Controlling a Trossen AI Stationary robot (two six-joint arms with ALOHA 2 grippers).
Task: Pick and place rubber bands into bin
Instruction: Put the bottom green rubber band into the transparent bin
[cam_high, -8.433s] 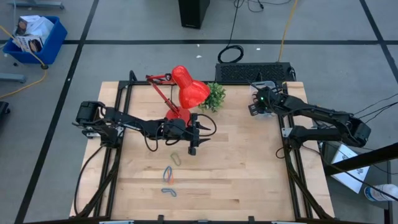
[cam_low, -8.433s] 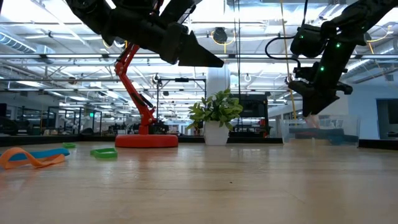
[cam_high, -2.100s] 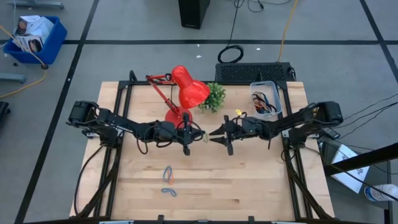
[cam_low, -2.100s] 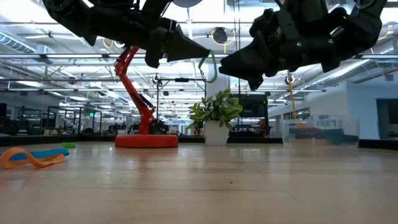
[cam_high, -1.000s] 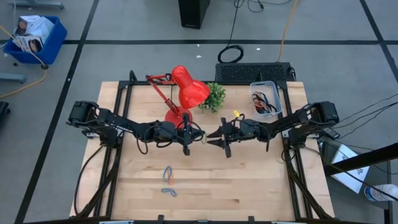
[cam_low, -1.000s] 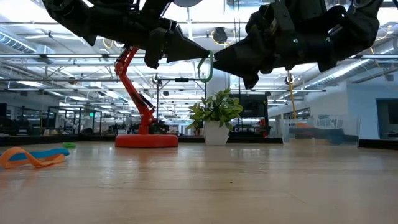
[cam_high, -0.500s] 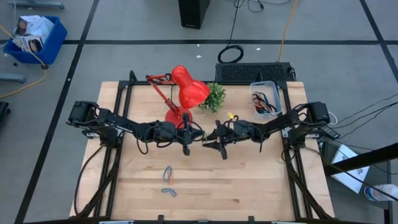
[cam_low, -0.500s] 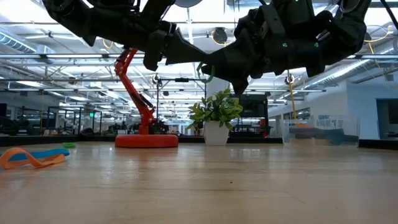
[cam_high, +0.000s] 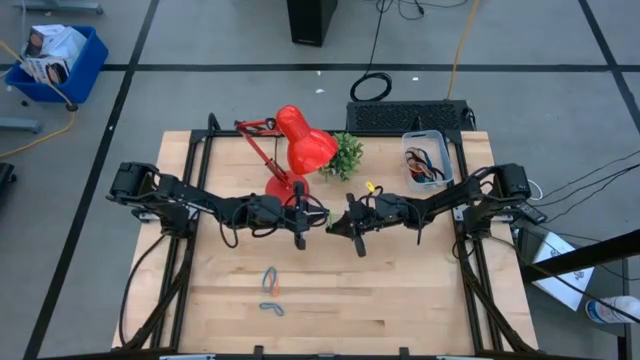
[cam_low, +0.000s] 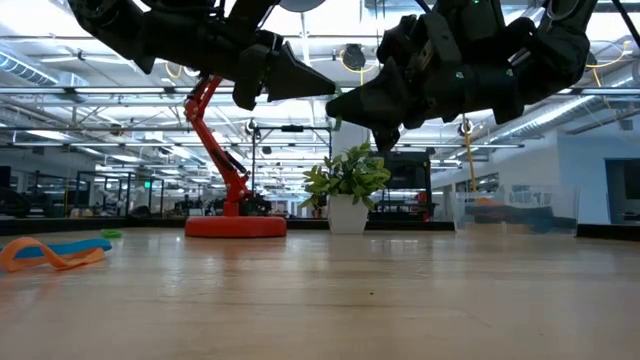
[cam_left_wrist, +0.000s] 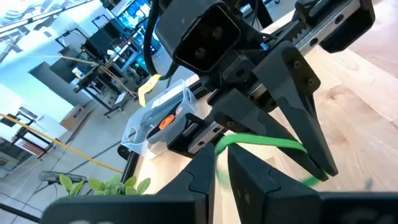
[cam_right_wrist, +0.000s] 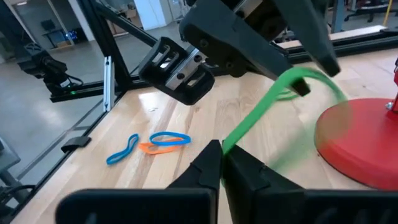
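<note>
Looking down from overhead, I can barely see the green rubber band (cam_left_wrist: 261, 142); it is lost between the two dark arms at the centre of the frame, and only the wrist cameras show it clearly. My left pincer (cam_high: 301, 222) and right pincer (cam_high: 347, 222) meet tip to tip above the middle of the surface (cam_high: 420, 290), just below the red lamp (cam_high: 293, 143). From the right wrist, the right pincer is closed tight on the green rubber band, which stretches away to the left pincer's tips (cam_right_wrist: 301, 87). From the left wrist, the band sits between my left fingers (cam_left_wrist: 202, 177), which stand slightly apart; I cannot tell whether they are pinching it. In the level view both arms come in from the top edge, cut off by the frame, held well above the wood.

Both arms stretch nearly flat toward each other. Other rubber bands (cam_high: 270, 290), blue and orange, lie on the wood at lower left of centre. The bin (cam_high: 426, 160) sits at the upper right of the surface, with a few bands inside. A small plant (cam_high: 345, 155) stands beside the lamp.
</note>
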